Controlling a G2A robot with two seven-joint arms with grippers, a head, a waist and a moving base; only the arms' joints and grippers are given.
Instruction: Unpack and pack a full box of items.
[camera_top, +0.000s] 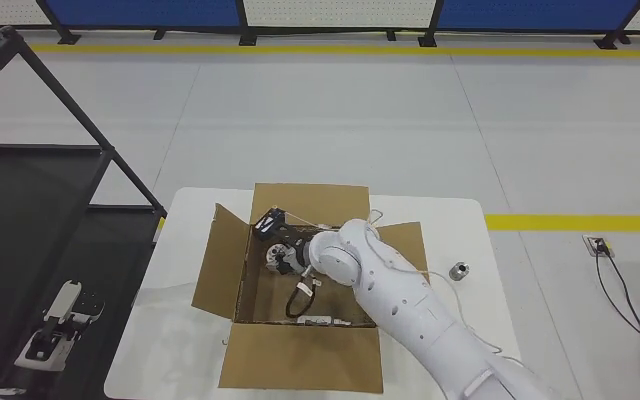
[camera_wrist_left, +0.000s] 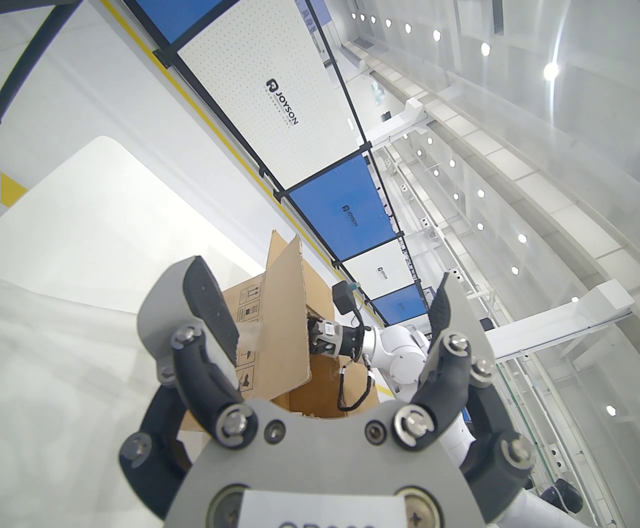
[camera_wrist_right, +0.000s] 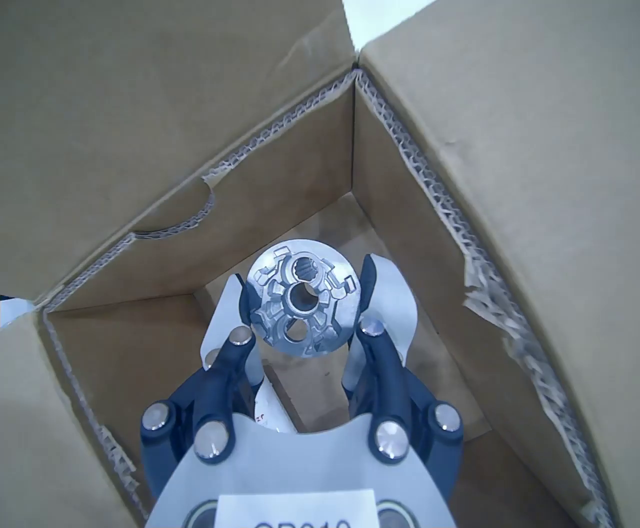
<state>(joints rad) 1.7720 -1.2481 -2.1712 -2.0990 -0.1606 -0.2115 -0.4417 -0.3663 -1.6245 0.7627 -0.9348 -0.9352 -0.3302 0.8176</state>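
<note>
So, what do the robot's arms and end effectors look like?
The right arm is glossy white with rounded joints; a black cable loops at its wrist. The left end effector and right end effector have grey plates, dark linkages, silver screws, white fingers with black pads, and a white label.

Hidden beneath right arm (camera_top: 400, 300) and metal disc (camera_wrist_right: 302, 312): much of box (camera_top: 300, 195) floor. Too small to identify: metal piece (camera_top: 459, 271), 3 o'clock of box.
</note>
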